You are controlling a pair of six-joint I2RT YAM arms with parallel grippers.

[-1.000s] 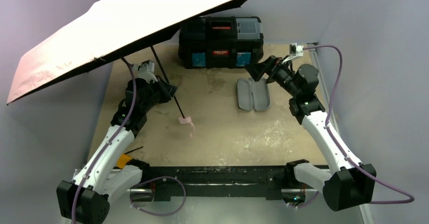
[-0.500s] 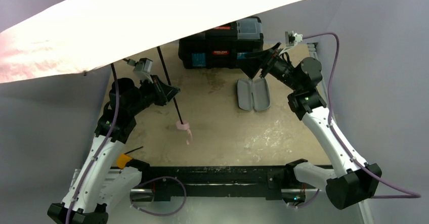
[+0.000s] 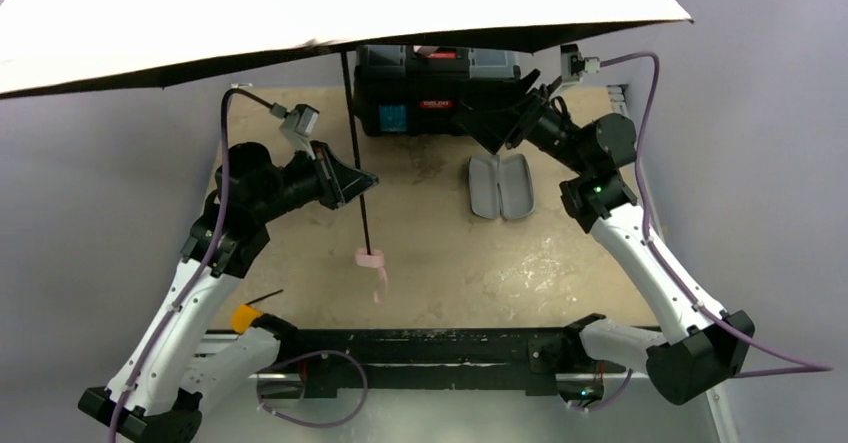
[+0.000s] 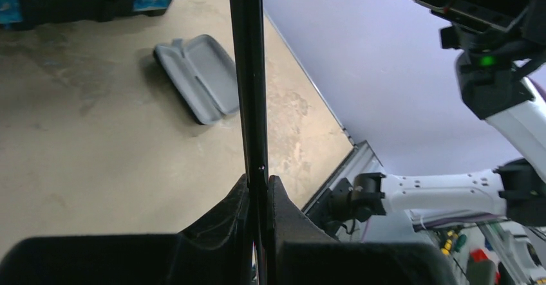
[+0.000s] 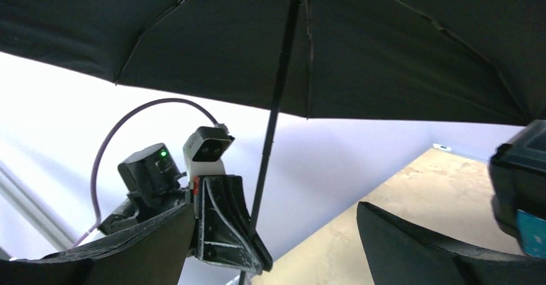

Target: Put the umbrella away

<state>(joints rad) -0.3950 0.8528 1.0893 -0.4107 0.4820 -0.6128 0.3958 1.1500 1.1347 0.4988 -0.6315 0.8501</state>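
The open umbrella's pale pink canopy spreads level across the top of the overhead view. Its thin black shaft hangs nearly upright, ending in a pink handle with a strap just above the table. My left gripper is shut on the shaft about midway, both fingers pressed against it. My right gripper is open and raised, apart from the shaft, aimed left under the canopy. The right wrist view shows the canopy's black underside, the shaft and my right gripper holding nothing.
A black toolbox stands at the back, partly under the canopy. An open grey hard case lies on the table in front of it, also in the left wrist view. A small yellow object sits near the left base.
The left arm has swung the umbrella from tilted left to upright, so the canopy now lies level overhead. The right gripper has lifted and turned toward the shaft, still open.
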